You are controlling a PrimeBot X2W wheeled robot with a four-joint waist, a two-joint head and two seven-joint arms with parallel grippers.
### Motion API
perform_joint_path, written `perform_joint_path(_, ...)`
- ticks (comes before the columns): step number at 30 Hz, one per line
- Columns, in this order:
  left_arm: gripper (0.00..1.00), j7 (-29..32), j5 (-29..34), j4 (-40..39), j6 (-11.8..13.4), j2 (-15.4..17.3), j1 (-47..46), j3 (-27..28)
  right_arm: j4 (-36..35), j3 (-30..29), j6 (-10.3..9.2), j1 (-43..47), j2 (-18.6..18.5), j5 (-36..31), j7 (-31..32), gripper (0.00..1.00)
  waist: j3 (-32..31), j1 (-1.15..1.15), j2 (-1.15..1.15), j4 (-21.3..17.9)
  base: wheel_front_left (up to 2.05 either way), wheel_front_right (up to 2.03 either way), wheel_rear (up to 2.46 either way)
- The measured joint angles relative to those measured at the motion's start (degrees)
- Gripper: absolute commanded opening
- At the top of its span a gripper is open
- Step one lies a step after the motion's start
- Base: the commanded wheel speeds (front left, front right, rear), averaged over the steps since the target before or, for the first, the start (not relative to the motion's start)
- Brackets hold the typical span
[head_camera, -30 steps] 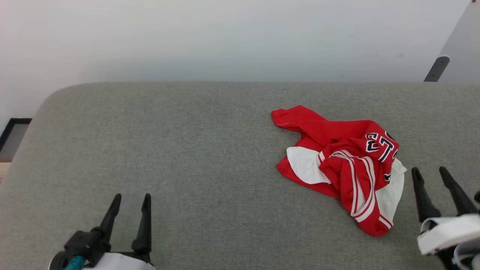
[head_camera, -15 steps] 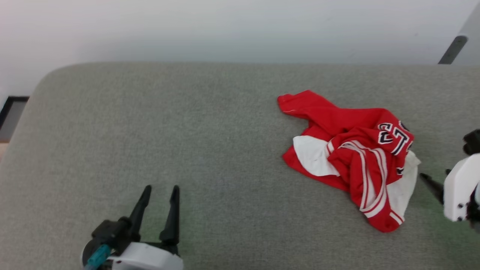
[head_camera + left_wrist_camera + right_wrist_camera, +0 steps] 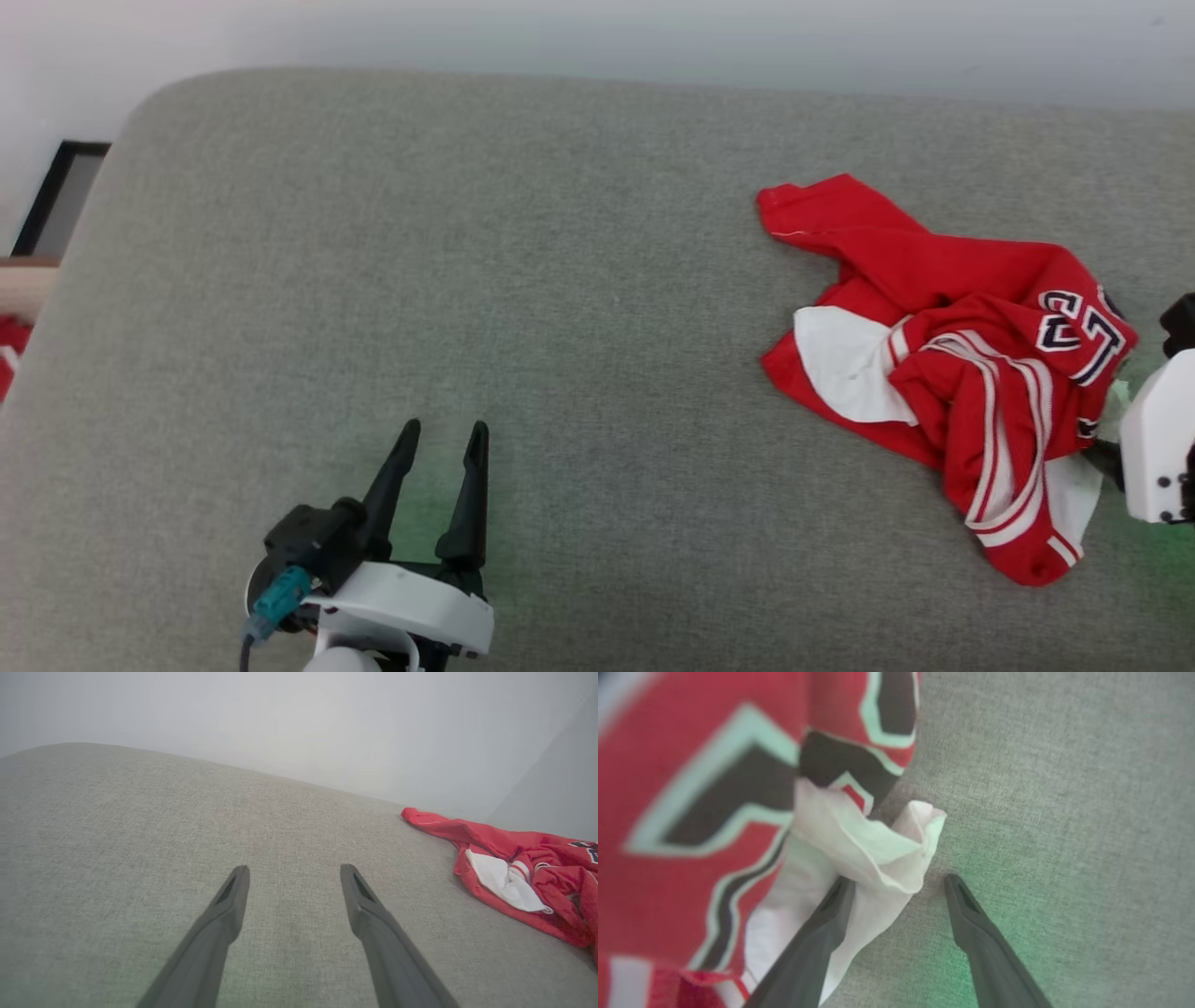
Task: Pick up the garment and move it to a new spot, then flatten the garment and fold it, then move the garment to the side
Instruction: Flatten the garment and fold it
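The garment (image 3: 971, 355) is a red jersey with white sleeves, striped trim and black letters, lying crumpled on the right of the grey cushion (image 3: 560, 280). My right gripper (image 3: 899, 882) is open at the garment's right edge. Its left finger (image 3: 831, 910) lies over the white sleeve fold (image 3: 882, 854), and its right finger (image 3: 966, 914) is over bare cushion. In the head view its white wrist housing (image 3: 1158, 448) covers the fingers. My left gripper (image 3: 443, 429) is open and holds nothing, low over the cushion far left of the garment (image 3: 514, 877).
The cushion has a rounded far-left corner with a pale wall behind it. Past its left edge are a dark frame (image 3: 61, 196) on the floor and a bit of something red (image 3: 7, 359). Bare cushion stretches between the left gripper and the garment.
The head camera has tilted down and shifted. My right gripper has swung in against the garment's right edge. My left gripper has come down a little. The garment keeps its shape.
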Motion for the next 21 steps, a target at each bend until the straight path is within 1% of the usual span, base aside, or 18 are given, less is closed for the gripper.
perform_joint_path(2,1.00,0.0,-0.1,0.0,0.0,-0.1,-0.1,0.2,0.0,0.1,0.01,-0.1,-0.5,0.2,-0.1,0.10,0.5,0.00,0.00,0.4,0.00,0.00,0.00)
perform_joint_path(3,1.00,0.0,-0.1,0.0,0.0,-0.1,-0.2,0.3,-0.1,0.1,0.01,-0.1,-0.7,0.4,-0.4,0.00,0.7,0.00,0.00,0.5,0.00,0.00,0.00)
perform_joint_path(8,1.00,0.0,-0.1,0.0,0.0,-0.2,0.0,1.6,-0.7,-0.4,0.02,0.1,-1.6,2.2,-2.4,0.00,0.9,0.00,0.00,-0.4,0.00,0.00,0.00)
perform_joint_path(10,1.00,0.0,-0.1,-0.1,0.0,-0.2,-0.1,1.7,-0.8,-1.7,0.03,0.8,-2.0,2.8,-3.5,0.00,0.8,0.00,0.00,-1.2,0.00,0.00,0.00)
perform_joint_path(15,1.00,0.0,0.1,-0.7,0.0,-0.2,-0.4,1.9,-1.1,-7.1,0.02,4.0,-4.4,3.3,-5.9,0.00,0.8,0.00,0.00,-3.1,0.00,0.00,0.00)
perform_joint_path(19,1.00,0.0,0.2,-1.1,0.0,0.4,-0.7,2.0,-1.8,-12.7,0.02,7.3,-4.4,3.4,-7.7,0.00,1.0,0.00,0.00,-4.6,0.00,0.00,0.00)
perform_joint_path(21,1.00,0.0,0.2,-1.2,0.0,0.8,-0.8,2.1,-1.6,-16.2,0.02,8.5,-3.7,2.8,-9.5,0.00,1.1,0.00,0.00,-5.3,0.00,0.00,0.00)
